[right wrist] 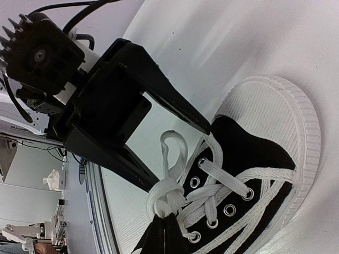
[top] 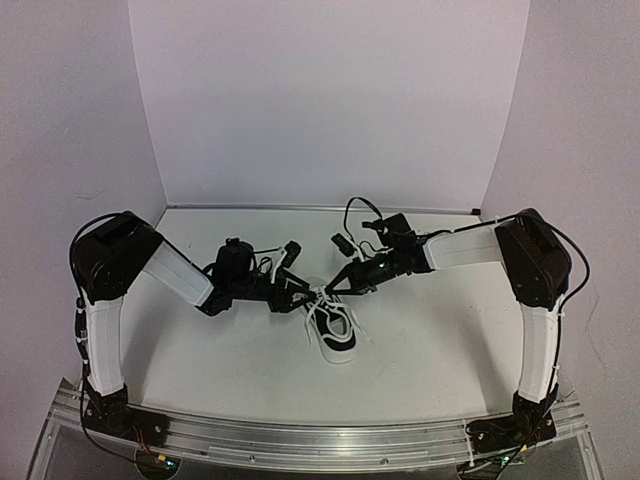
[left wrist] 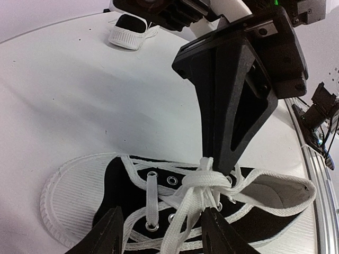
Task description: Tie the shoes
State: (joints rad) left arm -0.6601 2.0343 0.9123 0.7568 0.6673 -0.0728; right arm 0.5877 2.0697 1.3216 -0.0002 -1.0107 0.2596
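One black sneaker point(top: 338, 332) with a white sole lies mid-table, its white laces gathered in a knot point(left wrist: 220, 182). It also shows in the right wrist view point(right wrist: 254, 159). My right gripper point(top: 334, 288) is shut, its tips pinching the lace at the knot point(right wrist: 169, 203). My left gripper point(top: 306, 296) is open and straddles the laces just beside the knot, its fingertips point(left wrist: 108, 233) low over the shoe's eyelets. A small lace loop point(right wrist: 172, 145) stands up between the left fingers.
White walls enclose the white table point(top: 440, 340) at back and sides. A metal rail point(top: 300, 440) runs along the near edge by the arm bases. Cables hang off both wrists above the shoe.
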